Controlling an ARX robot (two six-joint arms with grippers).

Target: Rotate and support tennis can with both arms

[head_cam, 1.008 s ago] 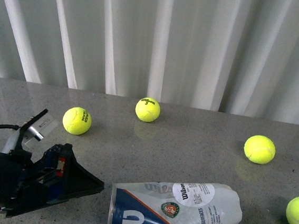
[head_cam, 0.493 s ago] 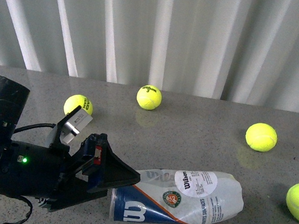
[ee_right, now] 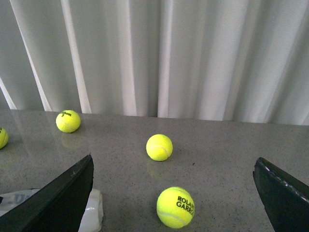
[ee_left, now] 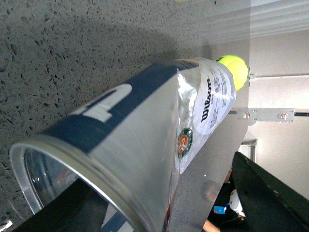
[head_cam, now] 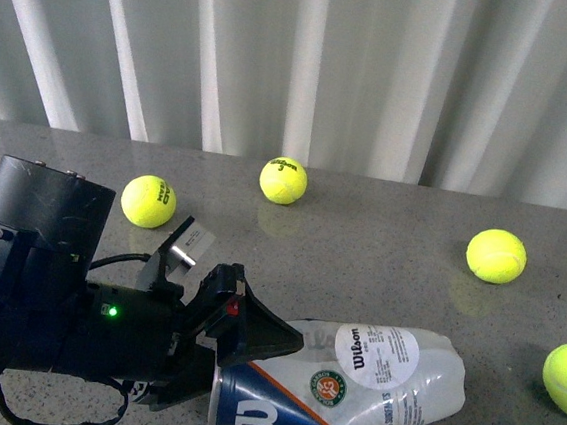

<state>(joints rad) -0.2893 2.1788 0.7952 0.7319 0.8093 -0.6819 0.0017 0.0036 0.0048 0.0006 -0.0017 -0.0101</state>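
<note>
A tennis can lies on its side on the worktop, open rim between the spread jaws of the left hand, which should close gently to avoid denting it, while the right hand, also released and empty, is held well back from the can.

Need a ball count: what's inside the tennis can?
Through the open rim and clear wall of the tennis can no ball shows; its label and the left hand hide the rest.
</note>
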